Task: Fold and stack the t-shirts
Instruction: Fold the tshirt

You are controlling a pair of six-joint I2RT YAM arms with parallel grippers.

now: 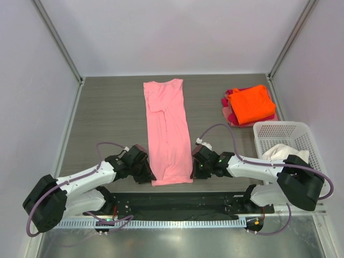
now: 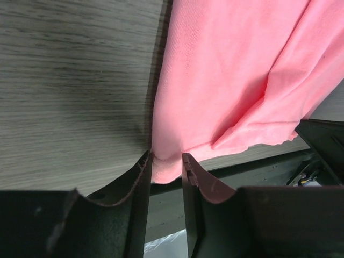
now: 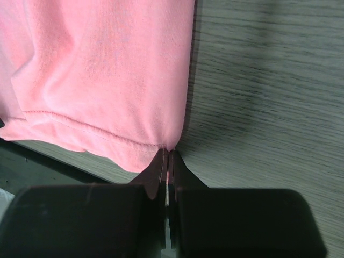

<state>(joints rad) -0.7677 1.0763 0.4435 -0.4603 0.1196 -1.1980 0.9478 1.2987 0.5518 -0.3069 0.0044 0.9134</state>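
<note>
left of the left hand (image 1: 149, 174) and ahead of it, bare desk (image 1: 107, 115) lies open. right of the right hand (image 1: 194, 170) stands the white basket (image 1: 269, 129), the stacked shirts (image 1: 250, 105) beyond; only the flat pink shirt (image 1: 167, 129) lies between both hands.

The left arm (image 1: 80, 183) is lying low, stretching from its shoulder toward 2 o'clock in the top view. Its wrist is bending so that the left gripper (image 1: 146, 173) is pointing toward 5 o'clock. Its fingers (image 2: 137, 188) are standing a narrow gap apart, straddling a near corner of the light pink t-shirt (image 2: 231, 80). The right arm (image 1: 258, 166) is reaching toward 9 o'clock, equally low. The right gripper (image 1: 196, 171) is pointing toward 8 o'clock, its fingers (image 3: 153, 177) pressing together and pinching the shirt's other near corner at their tips.
</note>
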